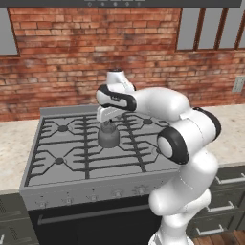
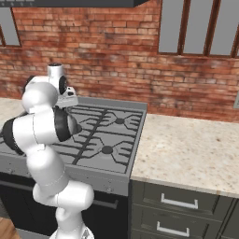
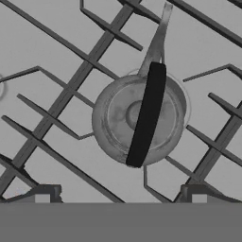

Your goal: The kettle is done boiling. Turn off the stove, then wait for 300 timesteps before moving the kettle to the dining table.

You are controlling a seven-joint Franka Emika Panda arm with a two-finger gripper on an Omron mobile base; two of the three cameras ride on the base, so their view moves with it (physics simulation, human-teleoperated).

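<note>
The kettle is sitting on the black grates near the middle of the stove, well in from the front edge with its row of knobs and well in from both side edges. In the hand view the kettle is showing from straight above, round and grey, with its dark handle running as a strip across the lid. The gripper is hanging directly over the kettle, and its two fingertips are standing wide apart at the bottom of the hand view, released and touching nothing; the kettle is lying between them and farther out, with open air around the handle.

The grate bars are spreading out from under the kettle on all sides, and no other pot is standing on the burners around it. A beige speckled counter is running along both sides of the stove, bare on the right side, with drawer cabinets under it. The brick wall is rising just behind the back edge of the stove, and the arm's bulky white elbow is hanging over the front right corner of the stove. No writing or brand mark is large enough to read anywhere
</note>
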